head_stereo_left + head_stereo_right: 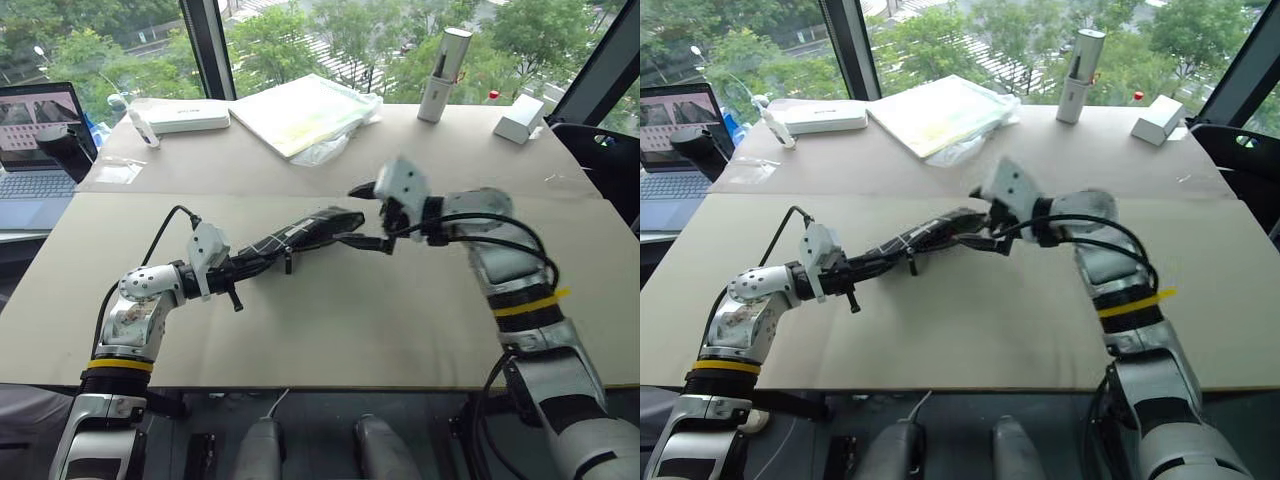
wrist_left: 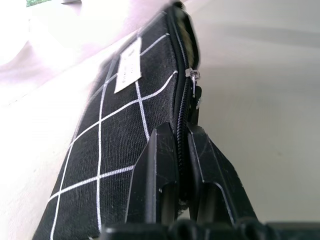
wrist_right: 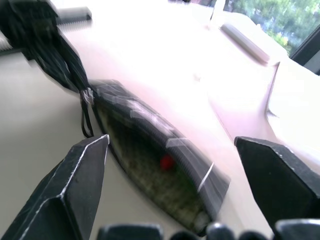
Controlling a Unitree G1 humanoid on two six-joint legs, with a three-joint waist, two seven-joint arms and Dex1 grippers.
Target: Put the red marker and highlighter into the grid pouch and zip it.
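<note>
The filling step looks finished or nearly so: the grid pouch [image 1: 300, 235] is held up off the counter [image 1: 330, 320] with its mouth gaping, and the right wrist view looks straight into it, where a spot of red lies among the lining, most likely the cap of the red marker [image 3: 166, 161]. The highlighter cannot be made out inside; a pale shape near the pouch's near lip might be it, but that is too blurred to call. The left gripper [image 2: 181, 165] has its jaws clamped together on the zipper seam at one end of the pouch, with the zipper slider [image 2: 193, 76] further along the teeth. The left arm reaches forward and inward, low over the counter, gripper roughly level. The right gripper [image 3: 170, 170] hangs just past the pouch's open end, wrist bent so the jaws point across toward the left arm; they stand wide apart and hold nothing. What remains, as I judge it, is the zipping: the right jaws must find the small slider or its black pull cord [image 3: 86, 117] beside the mouth, pinch it, and draw it along the seam while the left holds the fabric taut.
</note>
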